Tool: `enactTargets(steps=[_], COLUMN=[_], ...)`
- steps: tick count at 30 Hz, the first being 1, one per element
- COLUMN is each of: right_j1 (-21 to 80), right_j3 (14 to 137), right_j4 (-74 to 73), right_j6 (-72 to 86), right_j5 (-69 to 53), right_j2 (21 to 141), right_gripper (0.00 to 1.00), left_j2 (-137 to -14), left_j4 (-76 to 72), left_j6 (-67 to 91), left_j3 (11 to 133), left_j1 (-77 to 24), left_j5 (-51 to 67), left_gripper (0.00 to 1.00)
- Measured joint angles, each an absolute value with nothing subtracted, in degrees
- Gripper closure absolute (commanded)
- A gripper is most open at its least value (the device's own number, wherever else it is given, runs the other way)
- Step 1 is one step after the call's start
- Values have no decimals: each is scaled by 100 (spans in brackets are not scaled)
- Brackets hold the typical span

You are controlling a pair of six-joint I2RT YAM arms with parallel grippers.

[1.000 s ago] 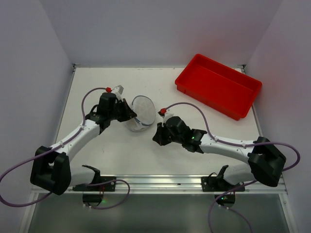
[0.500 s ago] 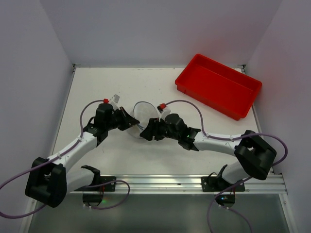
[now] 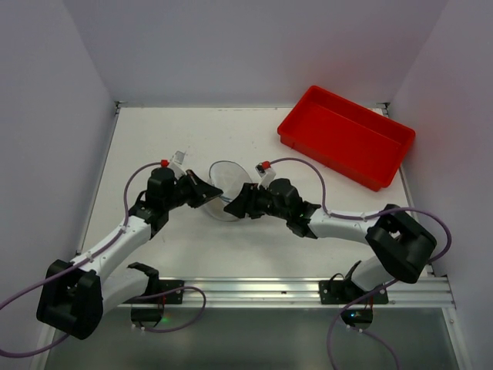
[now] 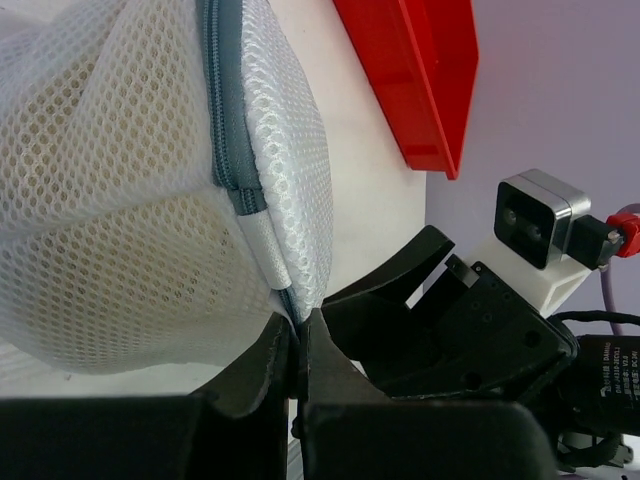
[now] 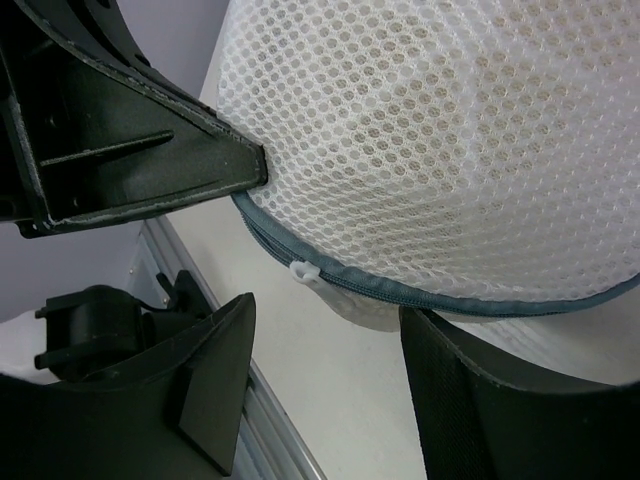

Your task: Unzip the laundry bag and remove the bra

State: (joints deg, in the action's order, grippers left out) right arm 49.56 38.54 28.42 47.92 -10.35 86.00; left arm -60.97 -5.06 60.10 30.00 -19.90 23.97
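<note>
Where your two arms meet over the white table (image 3: 154,139), the small round drum-shaped laundry bag of translucent white mesh (image 3: 222,185) sits tipped up rather than flat, with a gripper on each side of it.

Your left gripper (image 3: 209,193) is at the bag's left side. In its wrist view the two black fingers (image 4: 262,365) are pressed together with no gap. They pinch the bag's edge just below the white fabric tab (image 4: 262,245) that ends the grey rim zipper (image 4: 225,120). The mesh runs straight down into that pinch.

Your right gripper (image 3: 233,206) is at the bag's right side, facing the left one, with its jaws spread well apart. In its wrist view the bag's lower rim hangs just above the gap between the fingers (image 5: 215,380). The small white zipper pull (image 5: 303,272) sticks out from the grey zipper there, close to the gap but not gripped. You cannot tell whether either fingertip touches the mesh.

All of the zipper you can see is closed. Something pale beige shows through the mesh, but you cannot make out what it is.

The red rectangular plastic tray (image 3: 347,135) lies well apart from the bag, to its far right.
</note>
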Motion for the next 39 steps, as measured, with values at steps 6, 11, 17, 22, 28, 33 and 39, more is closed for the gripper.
enactTargets(steps=[6,11,17,22,28,33,39], right_j1=[4928,4917,4912,4904,4871,4818,4805], right_j3=[3822,3820,3800,3789,3715,3647,3553], right_j4=[3026,3181,3227,3251,3312,3363,2969], right_j6=[4790,4783,4777,4772,4753,4720,4497], right_j5=[-1208,-1310,-1313,-1310,-1304,-1304,-1162], right_j2=[8600,8600,8600,8600,8600,8600,8322], right_gripper=[41,46,50,63,81,100,100], left_j2=[-6040,-6018,-6007,-5979,-5977,-5979,-6217], left_j4=[-644,-676,-729,-731,-729,-718,-416], left_j6=[6114,6193,6202,6200,6198,6184,5822], left_j3=[2847,2808,2724,2722,2722,2722,2974], left_j1=[-1990,-1990,-1990,-1990,-1990,-1990,-1973], left_j5=[2477,2493,2517,2539,2580,2609,2665], left_gripper=[100,100,100,100,100,100,100])
